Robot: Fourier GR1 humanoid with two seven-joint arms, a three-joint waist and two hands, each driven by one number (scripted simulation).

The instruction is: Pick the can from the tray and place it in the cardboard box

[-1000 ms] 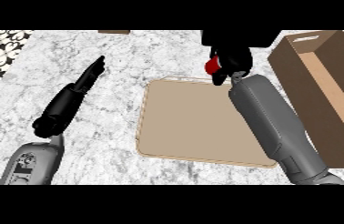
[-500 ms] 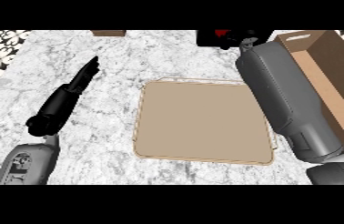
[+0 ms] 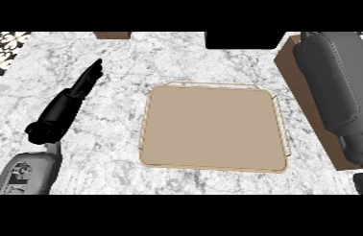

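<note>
Nearest, at the lower left, the grey left forearm (image 3: pixel 28 172) comes in over the white-veined marble surface (image 3: pixel 106 148). From it the black left hand (image 3: pixel 67 103) stretches away toward the far edge. Its fingers (image 3: pixel 89 74) are straight and pressed together into one narrow line, and they hold nothing.

Just to its right, in the middle of the surface, lies the tan tray (image 3: pixel 212 129). It is square with rounded corners and a thin raised rim, and its flat bottom shows bare from edge to edge.

Beside the tray, along the right edge, stands the brown cardboard box (image 3: pixel 289 67). The grey right forearm (image 3: pixel 330 81) lies over its opening and covers most of the inside, so I cannot tell what the box holds. The arm runs out past the far edge, and the right hand is out of view.

The can shows nowhere, so I cannot tell where it is.

At the far edge sit a dark block (image 3: pixel 241 41) and a small brown thing (image 3: pixel 112 35).
</note>
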